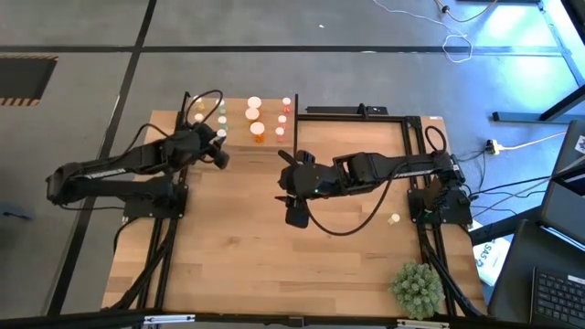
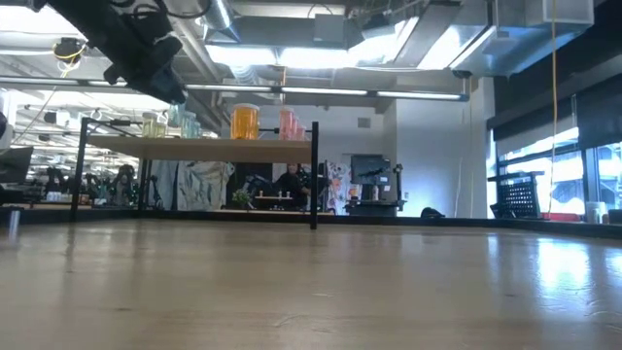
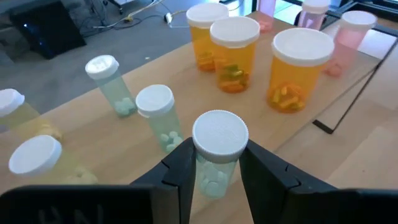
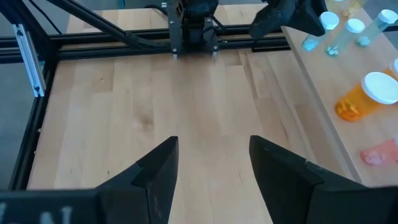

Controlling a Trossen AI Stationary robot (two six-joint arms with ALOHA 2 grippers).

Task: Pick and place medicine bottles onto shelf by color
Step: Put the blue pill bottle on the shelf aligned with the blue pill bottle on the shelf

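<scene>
Left hand (image 3: 214, 171) is pinching a pale green bottle (image 3: 217, 152) with a white cap, one dark finger on each side of its body, and holds it upright over the shelf (image 1: 239, 139). The shelf is a light wooden platform with thin black posts, standing at the far edge of the table (image 1: 247, 247) toward its left corner. In the high view the left hand (image 1: 218, 151) sits at the shelf's near edge, on its left part.

On the shelf just beyond the held bottle stand two more pale green bottles (image 3: 160, 118), both upright, and yellowish ones show at the left end. Three orange bottles (image 3: 233, 53) stand together near the middle, and pink bottles (image 3: 348, 40) stand toward the shelf's right end. In the low view the bottles (image 2: 245, 122) line up on the raised shelf by colour, green, then orange, then pink.

Right hand (image 1: 294, 203) hangs over the middle of the table, well apart from the shelf, its fingers (image 4: 158, 171) spread with nothing between them. One small pale bottle (image 1: 395, 218) lies on the table near the right edge. A spiky green plant ball (image 1: 418, 289) sits at the near right corner.
</scene>
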